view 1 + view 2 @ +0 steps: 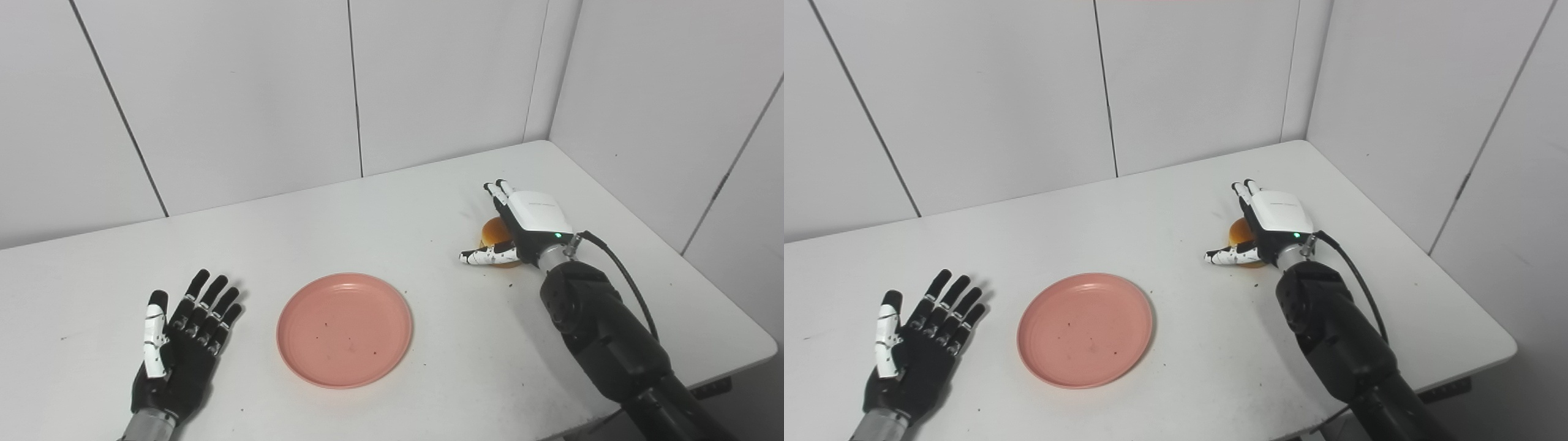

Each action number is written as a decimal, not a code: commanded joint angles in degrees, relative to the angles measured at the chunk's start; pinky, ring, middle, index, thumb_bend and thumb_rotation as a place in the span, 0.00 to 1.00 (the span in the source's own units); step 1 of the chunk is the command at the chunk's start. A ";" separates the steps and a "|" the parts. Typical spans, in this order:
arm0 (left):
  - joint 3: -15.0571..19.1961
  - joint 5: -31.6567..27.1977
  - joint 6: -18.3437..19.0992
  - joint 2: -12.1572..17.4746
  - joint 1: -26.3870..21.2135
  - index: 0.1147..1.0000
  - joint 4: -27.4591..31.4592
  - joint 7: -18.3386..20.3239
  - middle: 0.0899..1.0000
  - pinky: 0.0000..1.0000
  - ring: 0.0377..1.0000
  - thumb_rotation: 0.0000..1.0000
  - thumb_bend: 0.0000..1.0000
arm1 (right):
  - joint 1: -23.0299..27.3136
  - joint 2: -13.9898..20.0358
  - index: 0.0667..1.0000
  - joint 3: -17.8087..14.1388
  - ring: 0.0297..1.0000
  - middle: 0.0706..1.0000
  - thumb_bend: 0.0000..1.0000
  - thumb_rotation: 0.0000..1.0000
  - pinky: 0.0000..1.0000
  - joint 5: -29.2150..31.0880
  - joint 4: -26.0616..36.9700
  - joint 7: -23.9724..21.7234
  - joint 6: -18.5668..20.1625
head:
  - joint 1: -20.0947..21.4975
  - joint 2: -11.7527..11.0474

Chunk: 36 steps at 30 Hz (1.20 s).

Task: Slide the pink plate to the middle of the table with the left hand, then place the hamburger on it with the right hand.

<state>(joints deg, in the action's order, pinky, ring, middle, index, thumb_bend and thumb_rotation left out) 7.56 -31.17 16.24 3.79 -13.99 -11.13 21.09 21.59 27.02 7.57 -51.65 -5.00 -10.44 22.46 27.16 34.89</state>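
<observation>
The left hand [177, 349] is lying palm-up at about eight o'clock on the white surface [392, 220], its fingers [211, 300] spread and released, grasping nothing. It is sitting just beside the pink plate [344, 329] without touching it, which suggests it is resting out of the way so the other arm has free room.

The pink plate is sitting flat at roughly six o'clock, close to the middle of the surface between the two arms, empty apart from a few dark specks. Its placement there looks like the first half of the task being finished: it is waiting as a landing spot.

Well apart from it, at about three o'clock, the hamburger [493, 231] is resting on the surface, mostly hidden beneath the right hand [520, 223]. That hand is coming over it from above, with the thumb reaching out along the near side and the other fingers extending past the far side, bracketing the bun. Whether the fingers are already clenching on it or only cupping around it, I cannot tell, since the back of the hand is covering the contact. The hand's posture seems aimed at a grip from both sides, so the burger can be lifted toward the plate.
</observation>
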 commanded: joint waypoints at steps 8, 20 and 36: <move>0.10 0.62 2.63 0.80 1.27 0.94 -0.12 -1.54 0.93 0.98 0.93 1.00 0.50 | 3.34 1.50 0.94 -0.20 0.92 0.95 0.96 0.53 0.85 0.64 0.21 -0.13 1.68 | -0.27 0.25; 0.10 0.81 2.62 0.79 1.30 0.93 0.05 -1.59 0.93 0.98 0.93 1.00 0.50 | 4.75 2.40 0.91 0.58 0.84 0.89 0.92 0.45 0.72 1.55 -0.74 -3.59 3.37 | -0.16 0.34; 0.15 0.72 2.35 0.52 1.25 0.94 0.12 -1.42 0.93 0.99 0.94 1.00 0.51 | 7.04 0.91 0.46 1.46 0.35 0.42 0.51 0.14 0.28 6.01 -6.40 1.99 1.37 | -0.67 0.55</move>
<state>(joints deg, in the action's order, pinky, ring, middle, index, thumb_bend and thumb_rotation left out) 7.76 -31.17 16.75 3.85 -13.61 -10.50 20.99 26.57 26.78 9.36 -45.69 -11.86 -10.12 25.02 26.63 35.51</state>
